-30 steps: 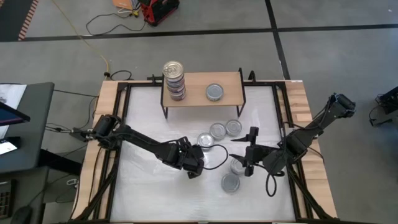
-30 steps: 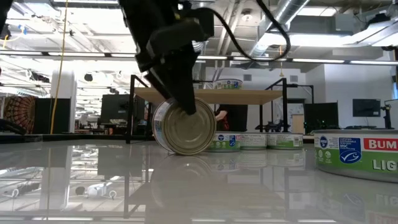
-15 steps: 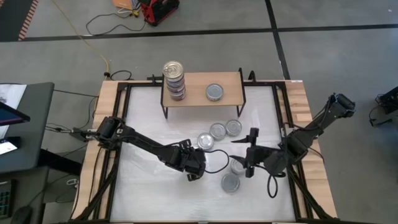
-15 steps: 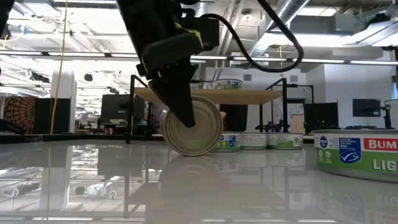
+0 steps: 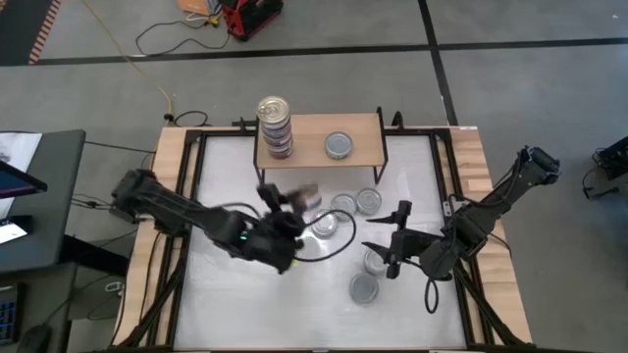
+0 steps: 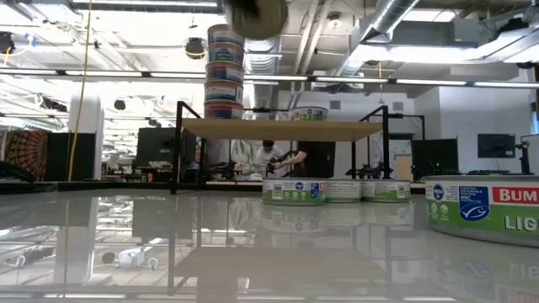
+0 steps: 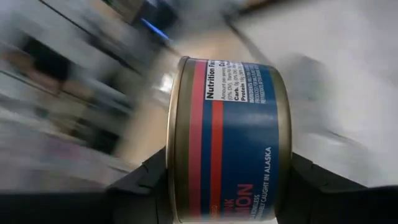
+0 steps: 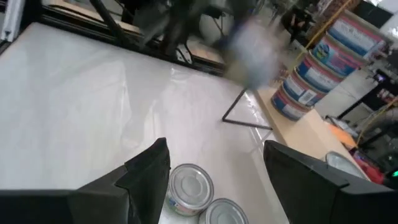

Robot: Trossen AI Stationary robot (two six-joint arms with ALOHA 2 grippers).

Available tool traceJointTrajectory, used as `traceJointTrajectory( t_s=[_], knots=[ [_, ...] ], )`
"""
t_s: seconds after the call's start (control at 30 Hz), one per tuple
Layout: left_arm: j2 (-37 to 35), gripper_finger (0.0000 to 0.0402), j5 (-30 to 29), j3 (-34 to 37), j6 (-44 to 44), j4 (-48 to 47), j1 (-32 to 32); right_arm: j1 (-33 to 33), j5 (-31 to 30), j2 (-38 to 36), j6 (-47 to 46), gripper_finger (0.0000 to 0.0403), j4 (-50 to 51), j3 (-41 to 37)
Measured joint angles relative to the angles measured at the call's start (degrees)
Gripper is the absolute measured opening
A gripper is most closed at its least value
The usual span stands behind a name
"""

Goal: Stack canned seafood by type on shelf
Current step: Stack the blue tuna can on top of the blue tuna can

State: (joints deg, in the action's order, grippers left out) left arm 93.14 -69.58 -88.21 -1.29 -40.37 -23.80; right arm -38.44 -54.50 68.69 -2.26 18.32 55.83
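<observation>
My left gripper [image 5: 297, 202] is shut on a gold-rimmed tin with a blue and red label [image 7: 227, 130], held high over the table in front of the shelf [image 5: 319, 143]. The low view shows this tin at the top edge [image 6: 257, 10]. On the shelf's left end stands a stack of tins [image 5: 275, 123], and a single silver-lidded tin [image 5: 339, 145] rests flat on the board beside it. Several tins lie flat on the table [image 5: 343, 204] [image 5: 364, 287]. My right gripper [image 5: 392, 242] hovers open above two of them [image 8: 189, 186]. My left gripper pinches the tin between its two fingers [image 7: 146, 186], one on each flat end, by the gold rims [image 7: 176, 155]. The tin's labelled wall faces the wrist camera. It is lifted clear of the table, turned on its edge.
The shelf's thin black legs [image 5: 377, 175] stand close to the loose tins [image 5: 368, 201]. A large tin [image 6: 488, 206] sits near the low camera at the right. White table surface lies bare at the near left [image 5: 226, 294].
My left gripper has risen from the table with the tin, which had stood on its rim, and has swung toward the far edge and the shelf while its wrist rolled. The tin is now lifted clear, above shelf height in the low view.
</observation>
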Motion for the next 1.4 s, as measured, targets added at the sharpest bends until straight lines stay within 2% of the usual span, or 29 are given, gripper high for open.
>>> traceJointTrajectory(
  t_s=[0.1,0.2,0.4,0.57,0.67,0.8,0.93,1.17,1.4],
  knots=[
    [-3.3,0.0183,-9.4,-0.2,-23.1,9.1,-0.6,0.0,-0.1,0.0,-1.7,0.0292,0.1,0.0],
    [-5.8,0.0184,-12.2,-0.2,-38.5,11.0,0.4,-0.1,-0.1,0.1,-2.3,0.0292,-0.2,-0.1],
    [-10.8,0.0185,-11.2,-0.1,-42.8,7.7,4.5,2.5,-0.7,0.3,-0.7,0.0292,-1.0,-4.5],
    [-14.0,0.0184,-4.0,-0.1,-47.2,8.1,8.2,6.5,1.6,-1.3,4.9,0.0291,-3.6,-6.2],
    [-15.1,0.0184,-1.1,-0.1,-52.1,8.2,11.0,9.1,1.9,-3.5,10.3,0.0290,-6.8,-6.5],
    [-15.7,0.0184,0.6,-0.1,-57.5,8.8,14.1,11.5,1.9,-5.8,12.2,0.0290,-7.1,-6.5],
    [-15.8,0.0184,1.7,-0.1,-63.9,12.4,15.2,12.5,2.1,-7.3,13.3,0.0290,-6.6,-6.5],
    [-15.8,0.0184,2.5,-0.1,-81.7,23.6,15.2,13.9,2.1,-10.7,14.3,0.0290,-6.7,-6.5],
    [-16.3,0.0184,5.8,-0.1,-86.0,24.8,18.4,16.0,2.1,-13.6,15.0,0.0290,-6.9,-6.5]
  ],
)
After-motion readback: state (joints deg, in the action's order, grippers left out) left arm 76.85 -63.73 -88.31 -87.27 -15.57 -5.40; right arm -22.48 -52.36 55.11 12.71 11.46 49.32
